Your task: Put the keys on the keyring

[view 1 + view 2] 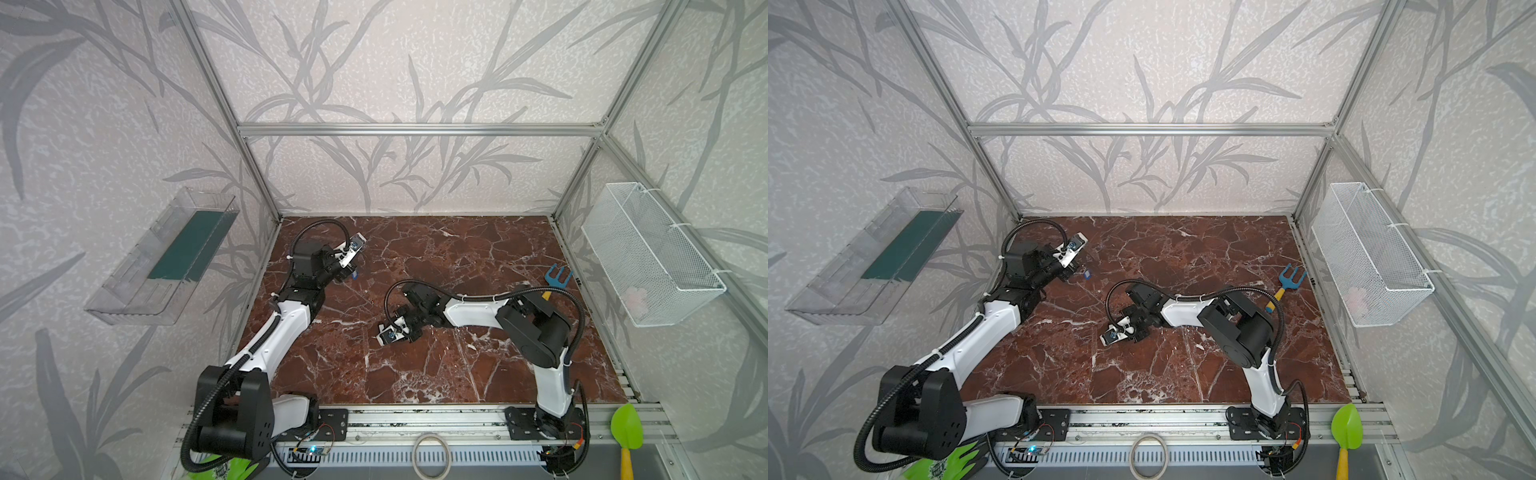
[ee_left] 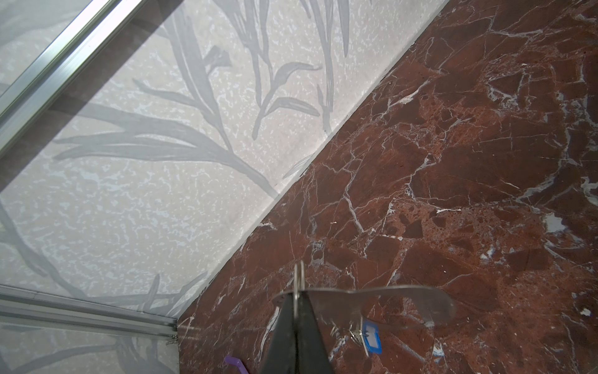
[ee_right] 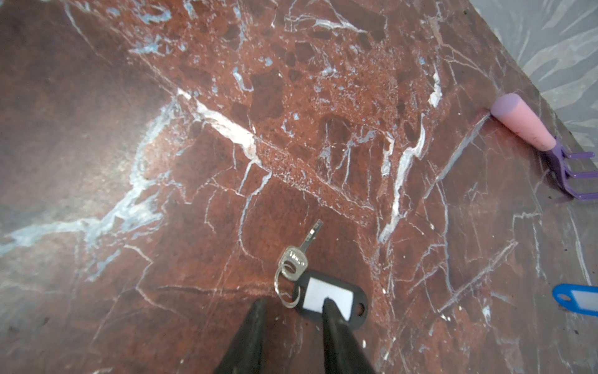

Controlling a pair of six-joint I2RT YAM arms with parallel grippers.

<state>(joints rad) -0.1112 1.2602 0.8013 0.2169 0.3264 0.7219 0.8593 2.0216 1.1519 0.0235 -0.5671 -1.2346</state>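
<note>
The black-tag key (image 3: 330,299) lies flat on the bench (image 3: 194,162), right at the tips of the right hand (image 3: 293,306). In the right wrist view one fingertip (image 3: 328,309) overlaps the tag's white label. The other rests over bare marble just beside the split ring (image 3: 277,286), so the ring and the tag's near edge lie between them. The silver blade points away from the hand. The fingers stand spread and nothing is pinched.

In both top views the right arm (image 1: 469,311) rises from the lower right of the frame. Its elbow is folded high and its forearm stretches leftward, bringing the hand low over the bench a little below mid-frame.

The keyring (image 2: 388,302) is in the left hand (image 2: 296,302), left of centre in the top views. The fingers are pressed together on the plate's edge, and the plate is held roughly level above the bench.

The blue-tag key (image 2: 370,336) shows just under the plate — in a top view it is a blue speck (image 1: 1087,274) just beside the hand. Whether it hangs from the plate or lies on the marble I cannot tell.

The left arm (image 1: 286,324) climbs from the lower left of the frame along the bench's left edge, its wrist turned rightward.
</note>
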